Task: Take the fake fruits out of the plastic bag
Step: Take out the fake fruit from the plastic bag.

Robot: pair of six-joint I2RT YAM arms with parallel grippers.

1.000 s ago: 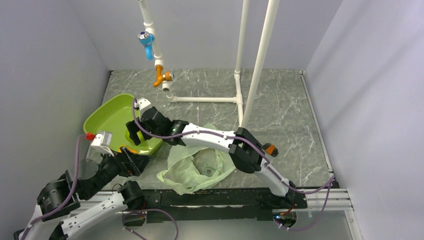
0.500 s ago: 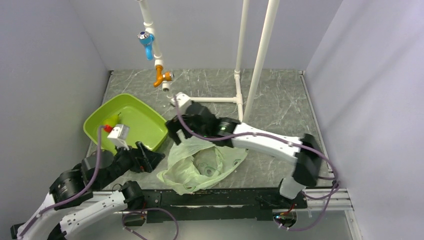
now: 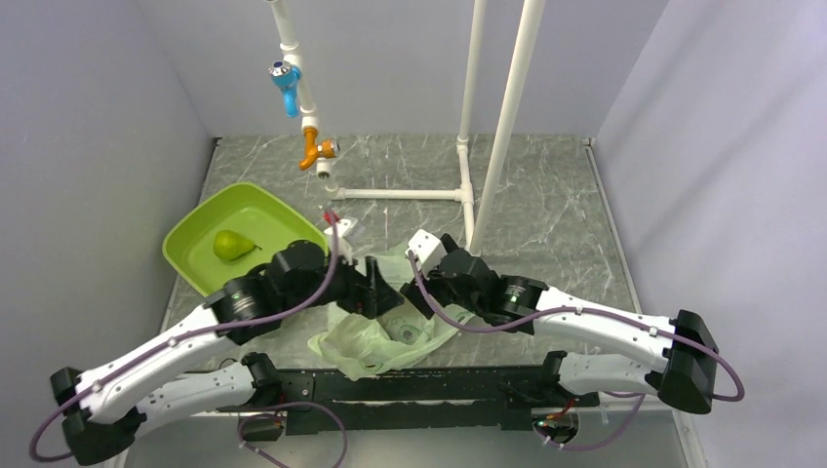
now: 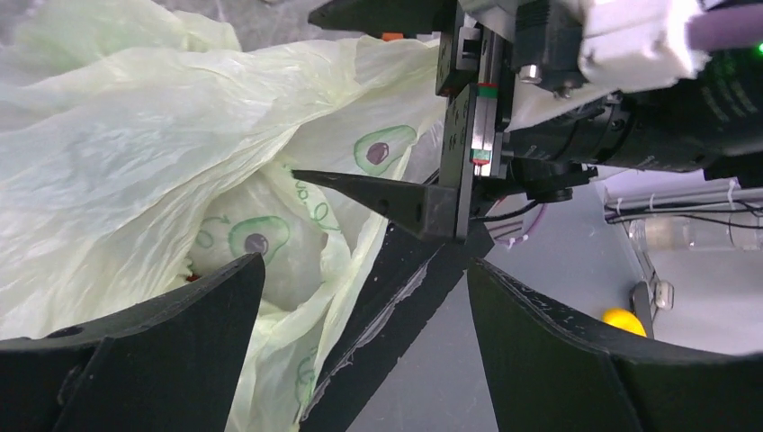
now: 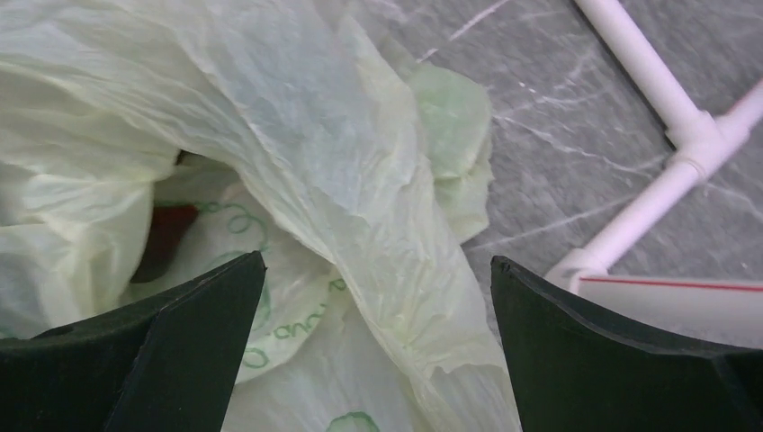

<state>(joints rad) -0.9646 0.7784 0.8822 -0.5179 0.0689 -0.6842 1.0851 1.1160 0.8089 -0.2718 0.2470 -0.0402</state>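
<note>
Plastic bag (image 3: pixel 356 343) lies crumpled on the bench (image 3: pixel 556 205) at the near edge, between both arms. Left jaws and right jaws are both spread wide, empty, close over the bag. Green pear (image 3: pixel 232 245) rests in the lime tray (image 3: pixel 278 226), apart from the bag

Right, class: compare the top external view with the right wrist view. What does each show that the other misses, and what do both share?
Only the top external view shows the pear lying in the tray. Only the right wrist view shows a dark red piece inside the bag's mouth. Both show the bag, the pipe frame and the table.
</note>
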